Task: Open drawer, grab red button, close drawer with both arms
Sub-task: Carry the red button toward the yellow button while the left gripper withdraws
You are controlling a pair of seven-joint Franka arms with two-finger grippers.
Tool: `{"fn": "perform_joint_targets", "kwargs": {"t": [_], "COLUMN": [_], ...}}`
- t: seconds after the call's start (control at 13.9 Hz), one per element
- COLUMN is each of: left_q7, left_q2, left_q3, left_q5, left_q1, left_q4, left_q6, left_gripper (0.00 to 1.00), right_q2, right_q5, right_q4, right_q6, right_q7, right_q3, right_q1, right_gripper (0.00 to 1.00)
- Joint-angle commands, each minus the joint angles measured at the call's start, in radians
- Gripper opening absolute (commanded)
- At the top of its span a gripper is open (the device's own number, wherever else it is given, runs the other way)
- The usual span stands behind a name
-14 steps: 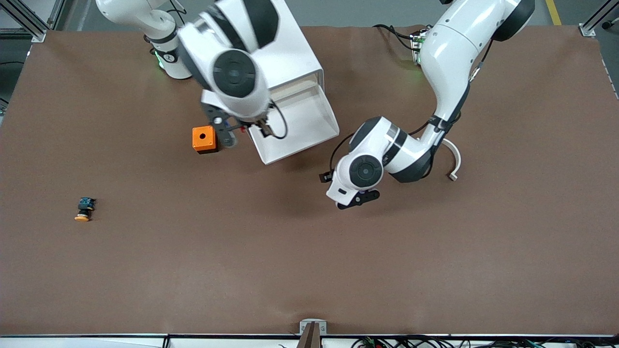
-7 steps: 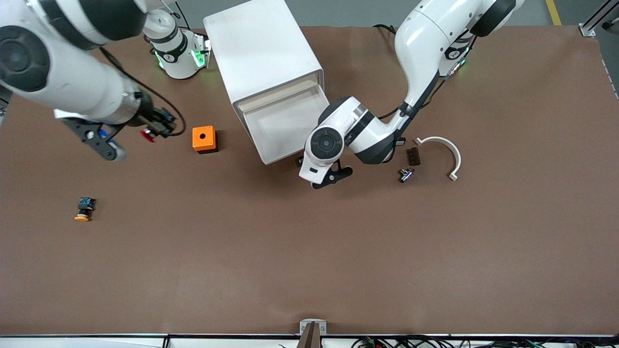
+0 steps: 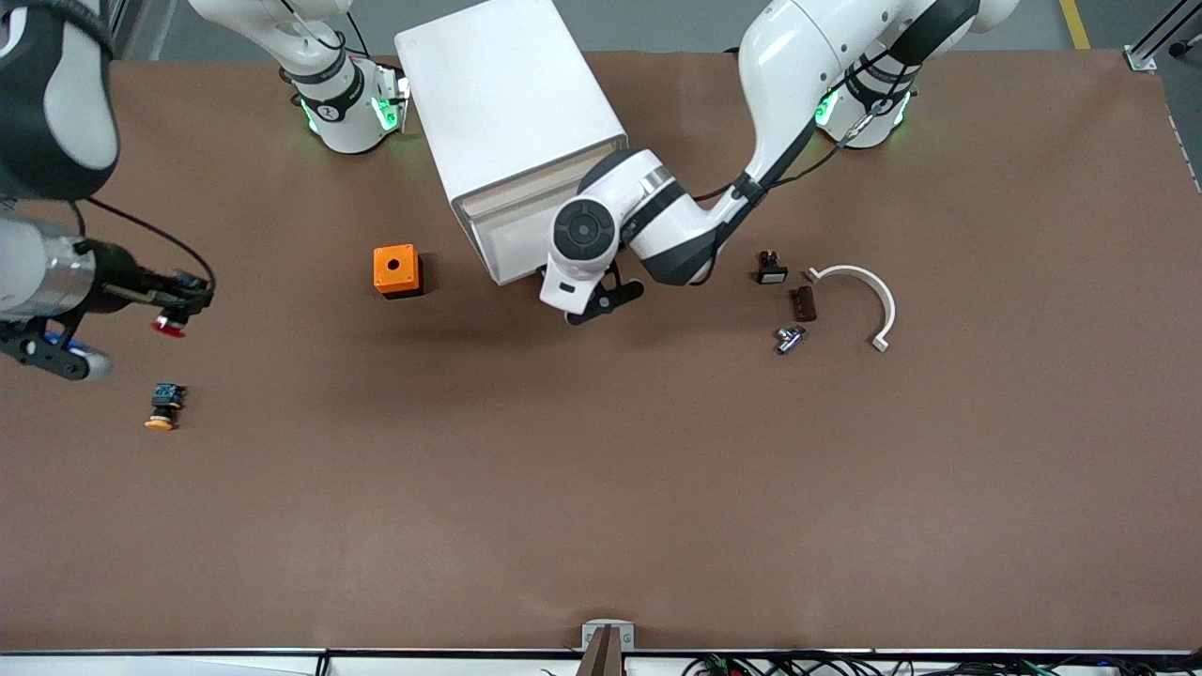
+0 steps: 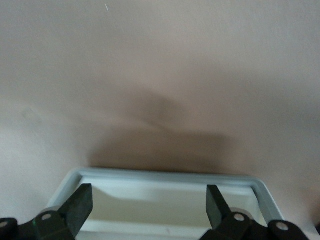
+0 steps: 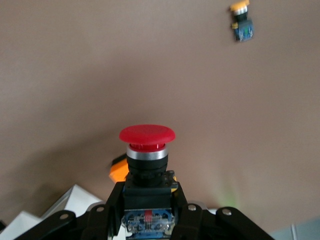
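My right gripper (image 5: 147, 202) is shut on the button (image 5: 147, 136), gripping its black-and-blue body with the red cap pointing outward. In the front view that gripper (image 3: 180, 302) holds the button (image 3: 169, 325) over the bare table at the right arm's end. The white cabinet (image 3: 512, 103) stands between the arms' bases. Its drawer (image 3: 500, 242) sticks out only a little. My left gripper (image 3: 603, 297) is at the drawer's front, fingers open. In the left wrist view the drawer's white rim (image 4: 165, 177) lies between the spread fingertips (image 4: 80, 202) of the left gripper (image 4: 149, 202).
An orange cube with a hole (image 3: 395, 270) sits beside the drawer toward the right arm's end. A yellow-capped button (image 3: 163, 407) lies nearer the front camera. Toward the left arm's end lie a white curved piece (image 3: 869, 291), a brown block (image 3: 803, 302) and two small parts.
The right arm swung away from the drawer to its end of the table, carrying the red button. The left arm moved up against the drawer front, and the drawer slid most of the way in.
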Motion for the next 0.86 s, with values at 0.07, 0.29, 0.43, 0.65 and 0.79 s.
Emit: {"fn": "perform_joint_targets", "kwargs": {"t": [0.07,0.29,0.43,0.65,0.79], "left_q7": [-0.07,-0.099,-0.136,-0.136,-0.133], "left_q2": [-0.003,-0.001,0.002,0.005,0.003], "left_q3": [-0.059,-0.077,-0.085,-0.093,-0.096], "left_q5": [-0.011,-0.012,-0.023,-0.07,-0.095], "left_q1": [-0.001,-0.022,-0.037,-0.045,-0.047], "left_q4": [0.002,0.0,0.0,-0.001,-0.001], "left_q6": [0.042,0.049,0.082,0.112,0.128], "left_gripper": [1.0,1.0,1.0,1.0,1.0], "right_q2": [-0.012,0.025,0.03,0.06,0.094], "right_q5": [-0.053,-0.064,-0.064,-0.079,-0.118], "right_q4": [-0.179,-0.259,-0.333,-0.387,-0.387], "right_q6": [0.212,0.329,0.439,0.551,0.607], "right_q7": [-0.141,-0.176,-0.221,-0.305,-0.319], "right_q3": [0.021,0.021,0.021,0.021,0.021], "right_q1": [-0.064,-0.089,-0.099,-0.129,-0.144], "right_gripper": [0.21,0.21,0.21,0.21,0.21]}}
